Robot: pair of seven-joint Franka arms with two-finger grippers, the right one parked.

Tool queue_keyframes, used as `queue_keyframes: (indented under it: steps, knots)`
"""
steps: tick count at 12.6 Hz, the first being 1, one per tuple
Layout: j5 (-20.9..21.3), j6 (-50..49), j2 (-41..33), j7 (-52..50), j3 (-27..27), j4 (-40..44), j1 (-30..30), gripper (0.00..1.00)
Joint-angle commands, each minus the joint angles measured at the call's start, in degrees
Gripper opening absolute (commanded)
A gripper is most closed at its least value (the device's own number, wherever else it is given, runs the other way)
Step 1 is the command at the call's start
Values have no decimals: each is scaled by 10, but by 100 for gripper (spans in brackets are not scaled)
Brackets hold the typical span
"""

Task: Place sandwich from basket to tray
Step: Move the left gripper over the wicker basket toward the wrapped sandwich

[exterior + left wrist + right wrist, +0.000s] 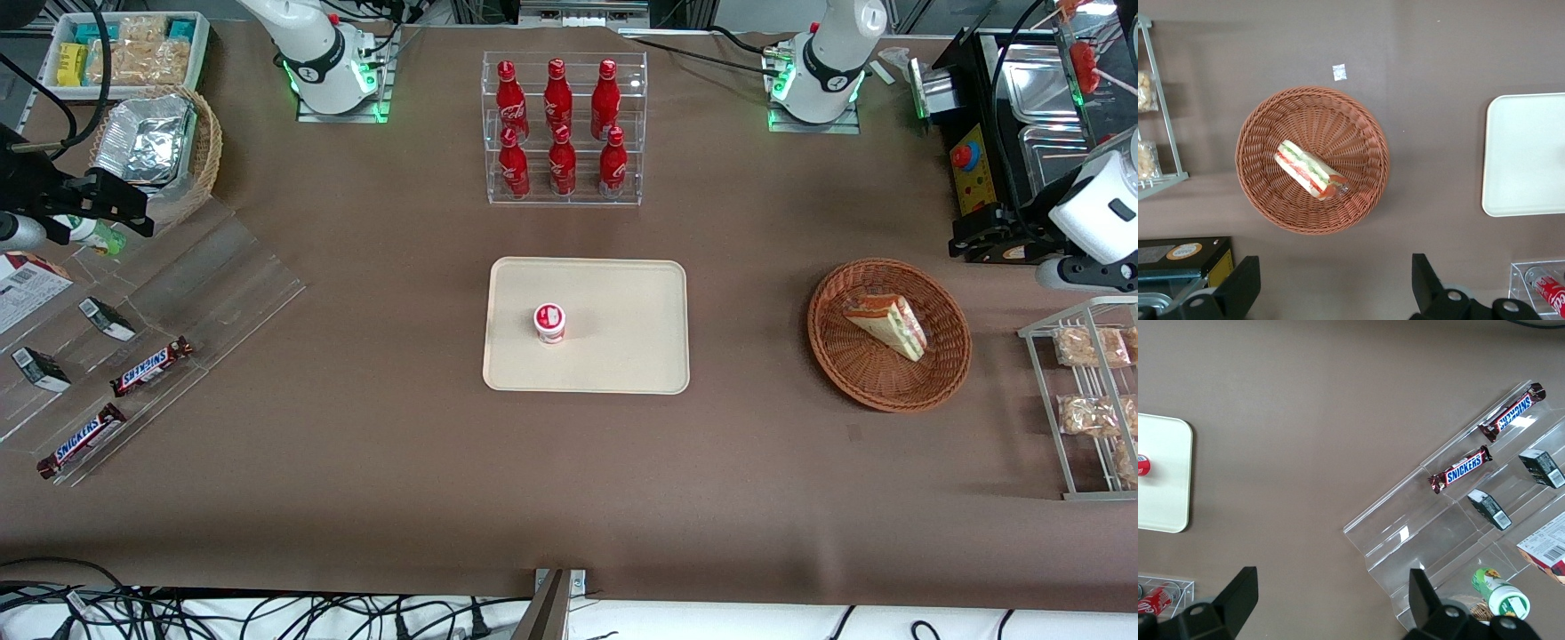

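The sandwich (886,326) lies on its side in the basket (942,378), a wrapped wedge resting on the weave near the middle, its filling layers showing along one cut face. The basket stands on the table (356,498) toward the working arm's end, well apart from the tray (622,364), which sits near the table's middle.

The tray already carries a small red-and-white cup (550,323), upright and somewhat off centre toward the parked arm's end. Most of the tray is bare on the basket's side, so a landing place for the wedge appears available there without disturbing the cup.

The claw (1335,287) hangs high above the table by the basket, nearer the bottle rack (564,129) edge than the basket's centre. Its two fingers (1238,283) stand wide apart with nothing between them. The wrist camera looks straight down on basket and sandwich, a pose that suits lining up before a descent.

By this arrangement the task appears to be at its beginning: the sandwich is untouched and not yet lifted. The wedge lies diagonally across the weave, so the fingers would likely need to turn to close across its narrow thickness. The clear wrap may be slippery, and the basket's raised rim limits a low sideways approach.

A wire rack (1080,400) of bagged snacks stands beside the basket at the table's end.
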Motion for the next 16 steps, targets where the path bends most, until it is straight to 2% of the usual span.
queue_keyframes:
  steps: [1, 4, 8, 11, 16]
  knots:
    - [11, 15, 10, -51, 7, 0, -1, 100]
    - [45, 17, 24, -130, 7, -8, 0, 100]
    - [46, 78, 25, -258, 7, -71, 0, 100]
    - [46, 143, 24, -299, 6, -125, 19, 100]
    - [46, 299, -3, -377, 6, -263, 27, 100]
